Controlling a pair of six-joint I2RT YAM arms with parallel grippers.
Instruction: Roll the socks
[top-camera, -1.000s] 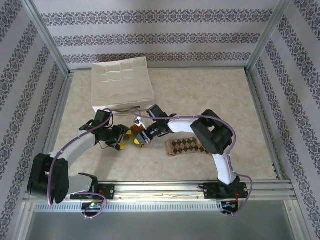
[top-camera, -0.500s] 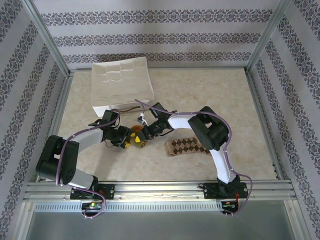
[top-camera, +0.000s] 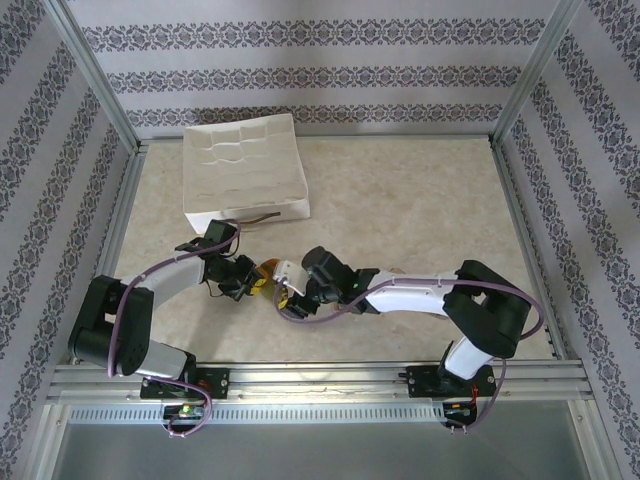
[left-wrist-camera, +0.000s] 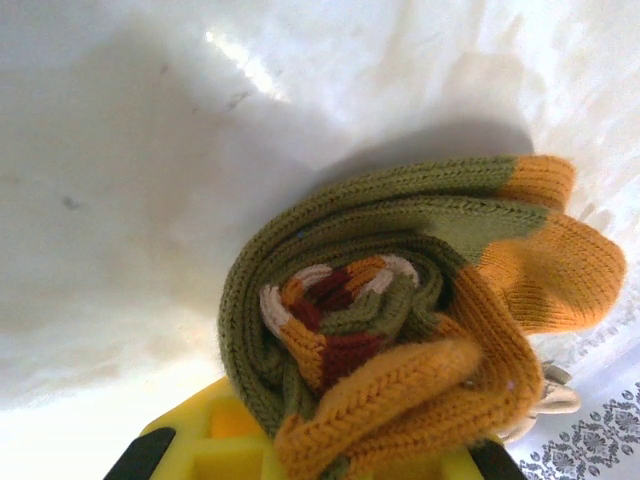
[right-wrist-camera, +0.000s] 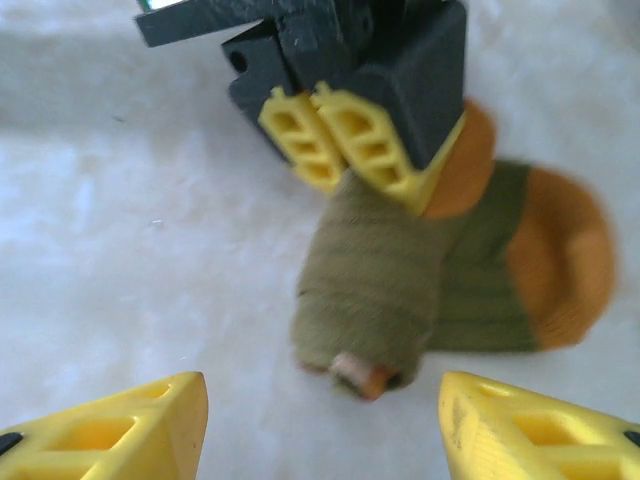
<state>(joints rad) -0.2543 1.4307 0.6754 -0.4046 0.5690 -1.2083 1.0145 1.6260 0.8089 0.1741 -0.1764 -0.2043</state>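
**Olive green sock** (left-wrist-camera: 400, 320), rolled, on the table (top-camera: 400, 200) just off the near wall of the white tray (top-camera: 250, 208), toward its right corner. One end of the roll is pinched between the closed fingers of the left gripper (right-wrist-camera: 350, 165), probably so that the coil is kept from springing loose. The right gripper (right-wrist-camera: 335, 430), slightly farther from the tray, is held spread wide and empty, facing the roll. A tight spiral of green, orange, maroon and cream is exposed at the free end. Orange patches are left outside.
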